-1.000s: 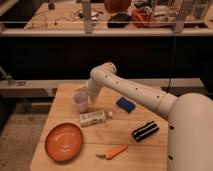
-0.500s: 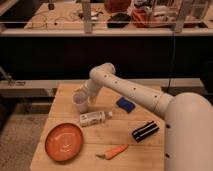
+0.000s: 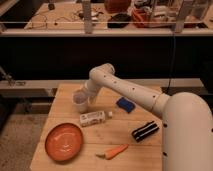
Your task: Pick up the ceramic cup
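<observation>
End effector [image 3: 84, 96] sits right at the ceramic cup [image 3: 81, 104], far-left on the wooden surface [image 3: 145, 155]; whether it's clenched on the cup I cannot tell. Just nearer lies a white bottle [image 3: 93, 118] on its side. Orange plate [image 3: 63, 142] near-left, carrot [image 3: 114, 151] near-centre, blue sponge [image 3: 125, 104] right.

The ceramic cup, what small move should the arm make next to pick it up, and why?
Probably a short straight descent, then closing on the cup. The gripper is right at the ceramic cup, near the table's far left corner, and the white bottle lies close in front, so descending vertically should avoid knocking it.
</observation>
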Controlling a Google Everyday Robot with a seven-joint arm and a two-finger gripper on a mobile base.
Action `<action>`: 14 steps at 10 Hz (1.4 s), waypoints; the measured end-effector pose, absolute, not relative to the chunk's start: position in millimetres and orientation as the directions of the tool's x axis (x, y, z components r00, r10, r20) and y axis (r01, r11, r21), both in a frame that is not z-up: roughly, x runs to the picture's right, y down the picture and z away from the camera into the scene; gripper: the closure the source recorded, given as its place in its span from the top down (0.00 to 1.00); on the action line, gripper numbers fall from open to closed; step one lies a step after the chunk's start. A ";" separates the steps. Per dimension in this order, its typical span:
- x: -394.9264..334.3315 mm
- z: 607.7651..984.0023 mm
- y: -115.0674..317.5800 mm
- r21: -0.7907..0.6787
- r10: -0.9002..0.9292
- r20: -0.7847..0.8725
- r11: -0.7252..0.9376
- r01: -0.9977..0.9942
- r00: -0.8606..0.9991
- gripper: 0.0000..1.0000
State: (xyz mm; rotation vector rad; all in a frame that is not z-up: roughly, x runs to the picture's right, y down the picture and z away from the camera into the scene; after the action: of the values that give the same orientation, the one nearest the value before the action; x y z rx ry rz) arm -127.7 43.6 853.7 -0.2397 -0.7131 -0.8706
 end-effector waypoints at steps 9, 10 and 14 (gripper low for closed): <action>-128.8 864.7 44.8 0.084 -0.619 0.666 0.616 0.783 0.416 0.70; -128.7 865.7 45.1 0.084 -0.620 0.666 0.615 0.784 0.415 0.65; -123.0 872.0 49.2 0.074 -0.622 0.669 0.599 0.797 0.406 0.19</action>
State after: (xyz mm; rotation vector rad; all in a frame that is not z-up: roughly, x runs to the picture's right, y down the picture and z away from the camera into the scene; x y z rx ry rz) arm -123.0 49.2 872.0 -0.2753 -0.7156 -0.9094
